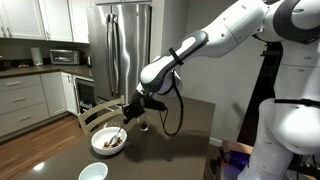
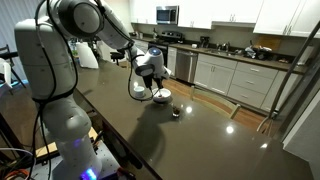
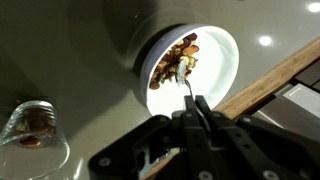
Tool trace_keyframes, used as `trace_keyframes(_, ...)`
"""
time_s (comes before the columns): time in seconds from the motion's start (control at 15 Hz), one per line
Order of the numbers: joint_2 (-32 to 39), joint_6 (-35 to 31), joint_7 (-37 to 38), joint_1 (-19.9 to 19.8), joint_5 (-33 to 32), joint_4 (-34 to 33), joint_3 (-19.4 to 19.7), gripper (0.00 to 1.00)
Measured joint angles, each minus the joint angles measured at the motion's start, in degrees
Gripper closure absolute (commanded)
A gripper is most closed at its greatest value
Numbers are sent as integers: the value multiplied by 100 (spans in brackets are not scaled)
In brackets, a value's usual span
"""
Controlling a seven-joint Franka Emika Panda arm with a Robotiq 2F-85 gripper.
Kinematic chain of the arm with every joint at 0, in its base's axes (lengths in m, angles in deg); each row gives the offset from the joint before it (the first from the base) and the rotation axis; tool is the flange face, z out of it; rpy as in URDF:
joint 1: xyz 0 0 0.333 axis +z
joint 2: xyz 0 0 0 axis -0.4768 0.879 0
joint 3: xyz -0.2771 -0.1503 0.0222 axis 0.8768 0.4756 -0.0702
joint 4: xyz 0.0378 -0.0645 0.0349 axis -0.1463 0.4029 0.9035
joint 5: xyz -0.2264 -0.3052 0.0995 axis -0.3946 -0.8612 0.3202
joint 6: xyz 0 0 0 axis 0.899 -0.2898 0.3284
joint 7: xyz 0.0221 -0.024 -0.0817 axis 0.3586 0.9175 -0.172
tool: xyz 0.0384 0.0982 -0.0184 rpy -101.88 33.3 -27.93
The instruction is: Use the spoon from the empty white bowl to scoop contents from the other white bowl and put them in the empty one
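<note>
"Kitchen, steel fridge (image 1: 125, 45) at the back, dark glossy worktop (image 1: 185, 150) in front. Where's the spoon?"

"In the end effector (image 3: 193, 103), which is clenched on the handle. The spoon (image 3: 184, 86) points down, with its tip among the contents (image 3: 180, 60) of the other white bowl (image 3: 225, 60)."

"And the empty white bowl (image 1: 93, 171)?"

"On the worktop just beside the filled one, closer to the near edge in an exterior view."

"Anything else close by?"

"A small clear glass (image 3: 30, 125) with something brown inside, standing apart from the bowl."
</note>
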State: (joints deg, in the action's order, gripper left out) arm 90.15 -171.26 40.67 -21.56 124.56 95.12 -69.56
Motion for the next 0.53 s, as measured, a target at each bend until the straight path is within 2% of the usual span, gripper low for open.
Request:
trace_keyframes(0.27, -1, -2, 245, -5, -406, 0, 13, 95)
trace_keyframes(0.53, 7, 0, 256, 1, -418, 0, 13, 95)
